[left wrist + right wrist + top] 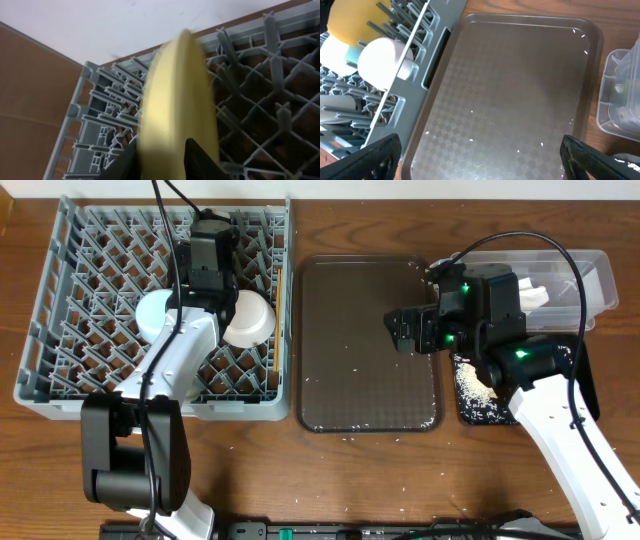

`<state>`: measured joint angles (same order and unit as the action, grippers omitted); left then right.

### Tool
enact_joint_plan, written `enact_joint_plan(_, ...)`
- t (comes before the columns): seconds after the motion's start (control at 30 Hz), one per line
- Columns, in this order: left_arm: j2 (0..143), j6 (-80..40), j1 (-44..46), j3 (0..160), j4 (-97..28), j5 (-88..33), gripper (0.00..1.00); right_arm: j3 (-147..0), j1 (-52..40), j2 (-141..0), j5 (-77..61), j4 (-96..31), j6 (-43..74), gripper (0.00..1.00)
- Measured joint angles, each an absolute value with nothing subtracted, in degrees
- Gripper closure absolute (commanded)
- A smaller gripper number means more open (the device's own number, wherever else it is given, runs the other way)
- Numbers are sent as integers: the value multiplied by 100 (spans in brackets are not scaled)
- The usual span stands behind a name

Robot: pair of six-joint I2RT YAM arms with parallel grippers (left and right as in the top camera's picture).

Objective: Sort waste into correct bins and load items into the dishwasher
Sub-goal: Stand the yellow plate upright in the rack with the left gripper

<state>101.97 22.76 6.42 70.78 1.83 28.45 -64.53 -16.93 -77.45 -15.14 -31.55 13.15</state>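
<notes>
My left gripper [167, 160] is opening to let go of the round yellow plate [175, 90], which stands on edge in the grey dish rack [95, 130]. In the overhead view this gripper [205, 265] hides the plate. The rack [60, 300] holds a light blue bowl [155, 310] and a white bowl [250, 318], with chopsticks [276, 310] at its right side. My right gripper [410, 330] is open and empty over the brown serving tray [365, 360]. The clear tub [580, 265] holds the white napkin [535, 290]. The black tray [490, 412] holds rice crumbs [468, 383]. Cup and wrapper are not seen.
The right wrist view shows the open gripper [480, 160] above the serving tray [520, 90], the rack [427, 45] to its left with the white bowl [380, 60] and yellow plate [350, 20], and the tub [620, 95] to its right. Stray rice grains lie on the tray and table.
</notes>
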Motion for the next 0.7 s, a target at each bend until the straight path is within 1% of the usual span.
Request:
enact_joint_plan(0.07,10197,2274,642,7078,189,2716,66,-6453,-1693,-7745,-1514,-3159,1315,1)
enact_joint_plan(0.1,10197,2274,642,7078,185,2692,57,-6453,-1693,-7745,-1514,-3173,1315,1)
enact_joint_plan(0.13,10197,2274,642,7078,187,2681,43,-6453,-1693,-7745,-1514,-3190,1315,1)
enact_joint_plan(0.23,10197,2270,642,7078,185,2648,32,-6453,-1693,-7745,-1514,-3205,1315,1)
enact_joint_plan(0.27,10197,2257,644,7078,185,2637,25,-6453,-1693,-7745,-1514,-3210,1315,1)
enact_joint_plan(0.33,10195,2252,652,7078,154,2615,20,-6453,-1693,-7745,-1516,-3218,1317,1)
enact_joint_plan(0.4,10162,2202,681,7078,47,2598,18,-6453,-1693,-7745,-1516,-3234,1315,1)
enact_joint_plan(0.5,9824,1737,779,7067,-523,2534,16,-6453,-1693,-7745,-1514,-3299,1315,1)
enact_joint_plan(0.53,9651,1516,803,7065,-788,2436,13,-6453,-1693,-7745,-1511,-3336,1315,1)
enact_joint_plan(0.6,9299,1162,819,7059,-1096,2222,12,-6451,-1693,-7745,-1514,-3402,1315,1)
enact_joint_plan(0.7,8493,451,790,7067,-1752,1529,11,-6451,-1693,-7745,-1511,-3472,1313,1)
